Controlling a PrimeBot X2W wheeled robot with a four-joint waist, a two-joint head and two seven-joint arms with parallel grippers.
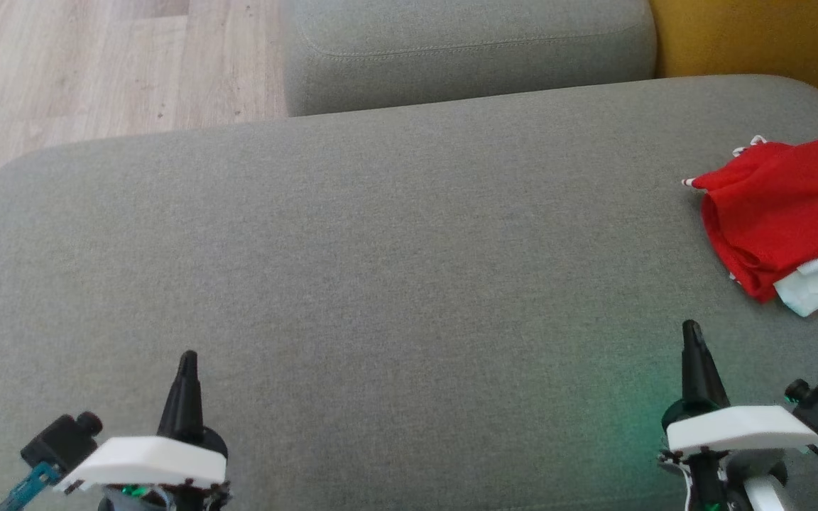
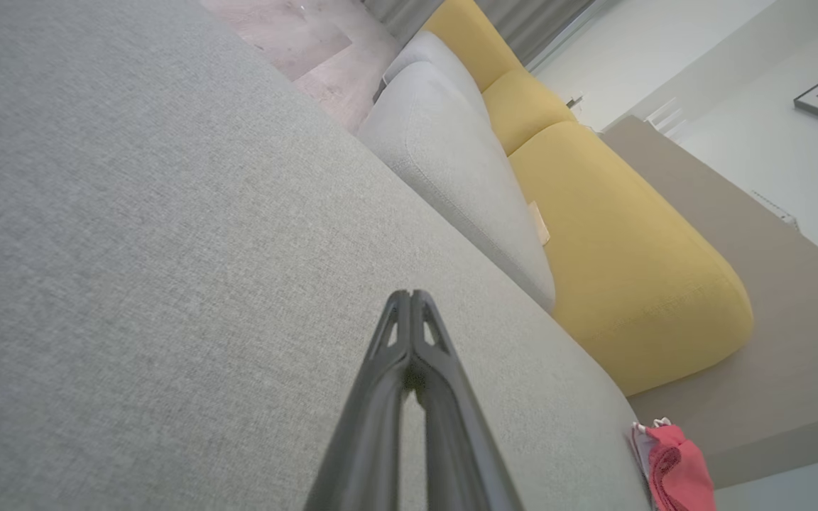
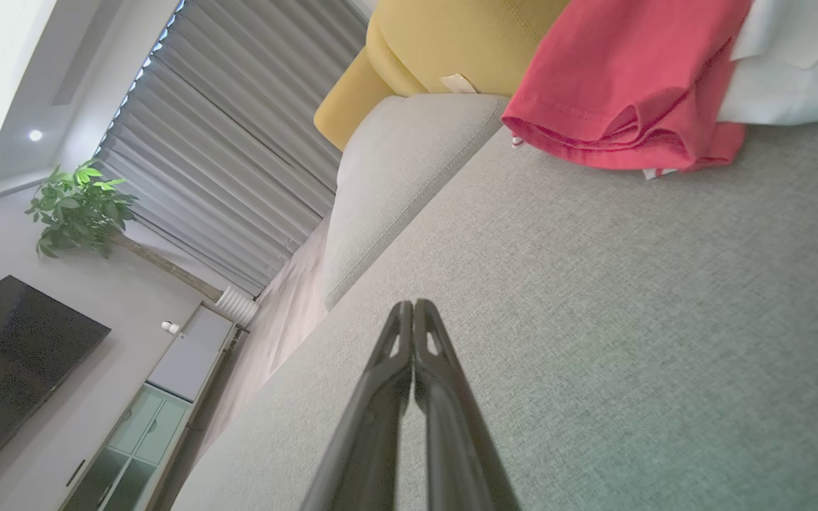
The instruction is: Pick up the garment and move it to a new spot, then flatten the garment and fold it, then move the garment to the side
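Observation:
The garment (image 1: 782, 213) lies folded in a red bundle with a white sleeve showing, at the far right edge of the grey sofa seat (image 1: 380, 270). Its lettering is hidden. It also appears as red and white cloth (image 3: 622, 92) at the top of the right wrist view, and as a small red piece (image 2: 675, 468) at the lower right of the left wrist view. My left gripper (image 1: 187, 358) hovers shut and empty over the seat's near left. My right gripper (image 1: 691, 328) is shut and empty too, a little short of the bundle.
A second grey cushion (image 1: 466, 50) stands behind the seat, with a yellow cushion (image 1: 757, 35) to its right. Wooden floor (image 1: 96, 71) lies beyond the seat's left back edge. A wide bare stretch of seat separates the two grippers.

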